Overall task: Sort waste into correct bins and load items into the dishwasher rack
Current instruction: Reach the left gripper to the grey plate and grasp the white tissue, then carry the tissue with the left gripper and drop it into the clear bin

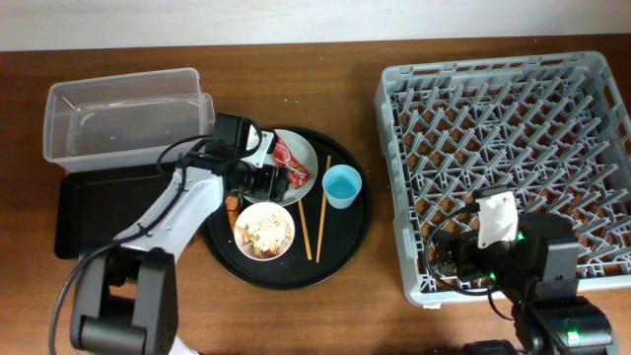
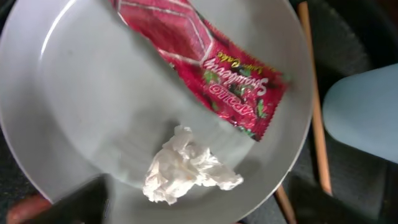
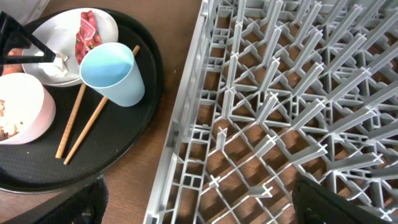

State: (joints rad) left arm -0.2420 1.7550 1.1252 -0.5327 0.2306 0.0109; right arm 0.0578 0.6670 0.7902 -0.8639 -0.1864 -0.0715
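Note:
The grey-green plate (image 2: 93, 93) on the round black tray holds the red snack wrapper (image 2: 205, 62) and the white crumpled tissue (image 2: 183, 171). My left gripper (image 2: 199, 208) is open just above the plate, its fingers either side of the tissue; in the overhead view it is at the plate's left edge (image 1: 264, 179). The bowl (image 1: 264, 230) holds rice-like scraps. The sausage piece (image 1: 233, 205) lies left of it. The blue cup (image 1: 342, 185) and chopsticks (image 1: 320, 222) are on the tray's right. My right gripper (image 3: 208, 205) is open and empty over the grey rack's (image 1: 513, 148) front left corner.
The clear tub (image 1: 123, 113) stands at the back left, with the shallow black rectangular tray (image 1: 84, 212) in front of it. The round black tray (image 1: 345, 242) lies between them and the rack. My left arm crosses over the rectangular tray.

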